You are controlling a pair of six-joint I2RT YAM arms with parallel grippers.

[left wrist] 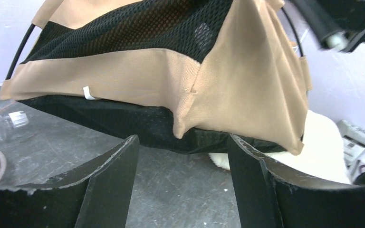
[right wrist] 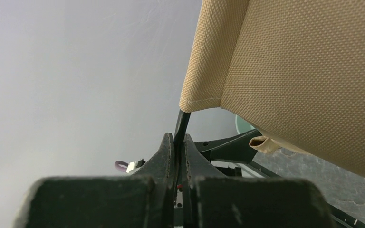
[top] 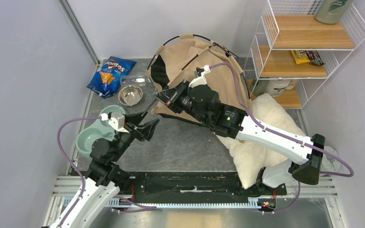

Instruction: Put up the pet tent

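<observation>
our right claw [right wrist: 177, 142] pinched tight on a thin black pole [right wrist: 182, 121] of the pet tent [top: 180, 59], our left claw [left wrist: 180, 145] gaping and empty just before its tan wall, tent leaning at the back of the table [top: 190, 142], between steel bowl [top: 130, 95] and white pillow [top: 271, 109]

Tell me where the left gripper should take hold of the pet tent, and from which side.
Probably the tan corner fold on the pet tent's lower edge, approached straight from the near side: it hangs free, facing the left gripper's open jaws.
</observation>
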